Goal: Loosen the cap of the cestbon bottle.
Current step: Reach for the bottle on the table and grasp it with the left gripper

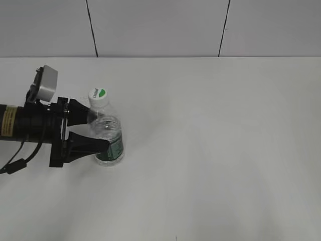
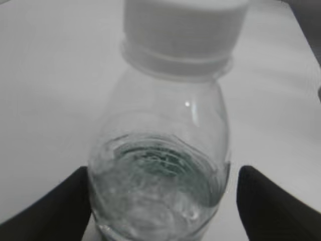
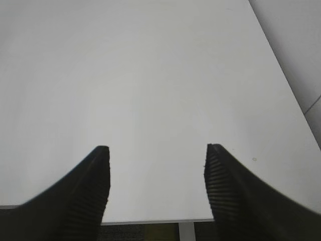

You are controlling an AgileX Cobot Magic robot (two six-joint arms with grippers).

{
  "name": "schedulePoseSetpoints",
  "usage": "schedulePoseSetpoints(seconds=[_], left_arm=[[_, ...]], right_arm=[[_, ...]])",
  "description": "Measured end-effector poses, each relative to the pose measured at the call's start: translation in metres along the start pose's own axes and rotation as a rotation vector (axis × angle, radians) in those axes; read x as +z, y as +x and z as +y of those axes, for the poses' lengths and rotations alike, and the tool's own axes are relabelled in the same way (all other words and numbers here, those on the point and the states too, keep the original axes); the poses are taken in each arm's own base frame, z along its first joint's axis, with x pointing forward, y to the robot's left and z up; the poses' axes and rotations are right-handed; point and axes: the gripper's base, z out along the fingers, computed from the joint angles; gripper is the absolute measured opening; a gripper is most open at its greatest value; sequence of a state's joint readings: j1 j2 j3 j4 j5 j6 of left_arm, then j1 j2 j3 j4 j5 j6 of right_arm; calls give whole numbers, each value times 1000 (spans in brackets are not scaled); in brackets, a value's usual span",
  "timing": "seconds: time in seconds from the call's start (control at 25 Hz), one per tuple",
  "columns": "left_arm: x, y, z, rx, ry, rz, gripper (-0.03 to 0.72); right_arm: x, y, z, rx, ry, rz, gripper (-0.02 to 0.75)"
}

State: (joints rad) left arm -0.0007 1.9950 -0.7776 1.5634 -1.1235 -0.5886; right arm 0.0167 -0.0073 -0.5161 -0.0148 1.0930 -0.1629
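Your exterior view looks down at a slant across the table (image 1: 225, 150). Your left wrist camera sits very near the bottle (image 2: 160, 165) between its end effector (image 2: 160, 211) fingers, a bottle both views share. Your right wrist camera faces bare table beyond its end effector (image 3: 156, 186).
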Motion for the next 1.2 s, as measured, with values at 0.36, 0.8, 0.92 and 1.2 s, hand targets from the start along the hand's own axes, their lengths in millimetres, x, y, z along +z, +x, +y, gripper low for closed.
schedulePoseSetpoints(seconds=[0.36, 0.8, 0.92, 1.2], left_arm=[[14, 28, 0, -50, 56, -56, 533], [25, 33, 2, -45, 15, -82, 523], [31, 39, 0, -61, 24, -79, 493], [36, 46, 2, -83, 25, -96, 471]], right_arm=[[0, 0, 0, 1, 0, 0, 457], [0, 0, 0, 1, 0, 0, 457], [0, 0, 0, 1, 0, 0, 457], [0, 0, 0, 1, 0, 0, 457]])
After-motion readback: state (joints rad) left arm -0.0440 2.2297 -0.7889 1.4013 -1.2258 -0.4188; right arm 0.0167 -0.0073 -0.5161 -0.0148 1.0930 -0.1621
